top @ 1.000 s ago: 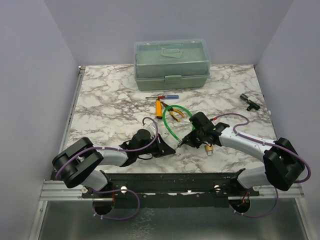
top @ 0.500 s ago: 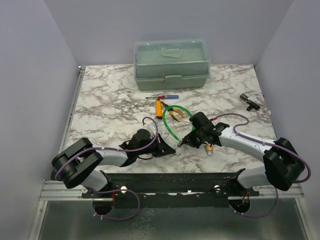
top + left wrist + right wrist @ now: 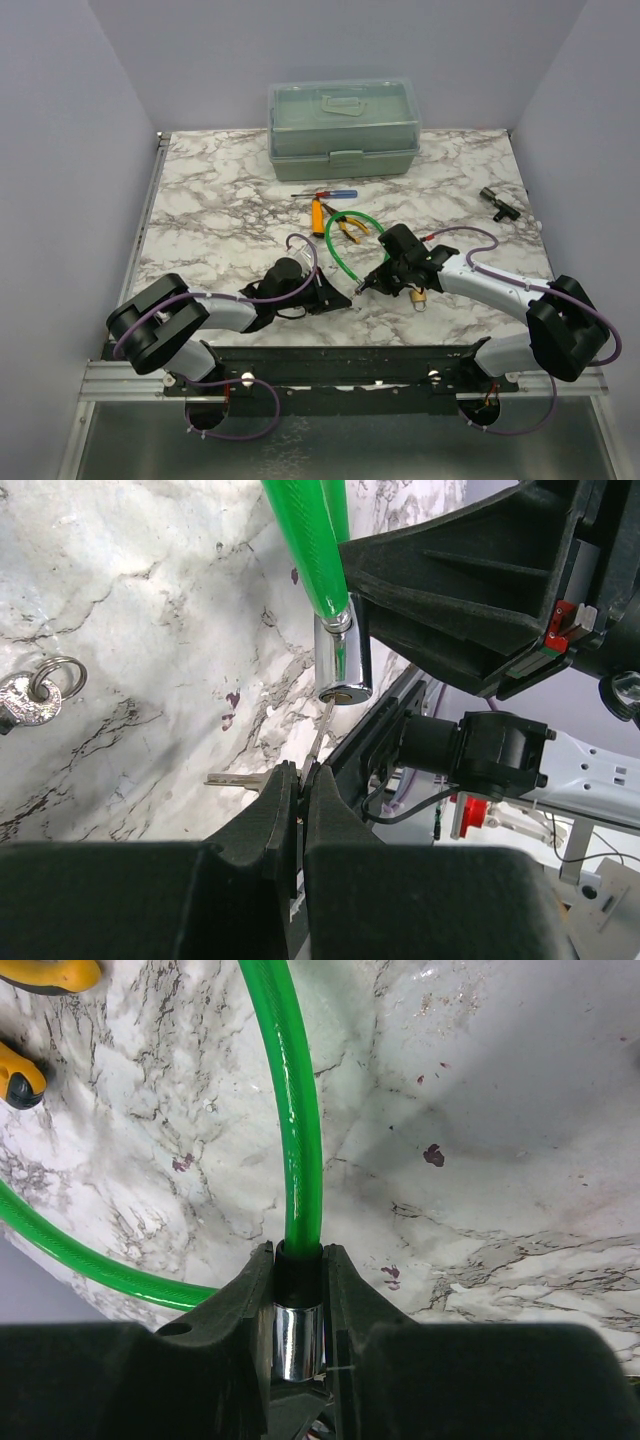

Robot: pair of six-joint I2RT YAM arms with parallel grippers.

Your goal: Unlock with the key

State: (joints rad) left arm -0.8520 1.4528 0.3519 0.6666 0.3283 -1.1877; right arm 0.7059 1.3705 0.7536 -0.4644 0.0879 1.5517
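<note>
Near the front middle of the white-and-grey marble table (image 3: 220, 200), the two arms meet nose to nose. The right gripper (image 3: 298, 1260) is squeezed tight around the shiny round metal lock barrel (image 3: 342, 660) at the end of the bright green plastic cable (image 3: 300, 1130). The left gripper (image 3: 302, 772) is pinched almost fully closed on the thin flat silver metal key (image 3: 318, 730). The key pokes out toward the barrel, its tip touching the keyhole end. How deep it goes I cannot tell. The step looks like fitting the key in. Next I think it needs a straight push, then a turn, with the barrel held steady. Compared with a second ago, hardly anything has changed: both arms are in the same spots.
</note>
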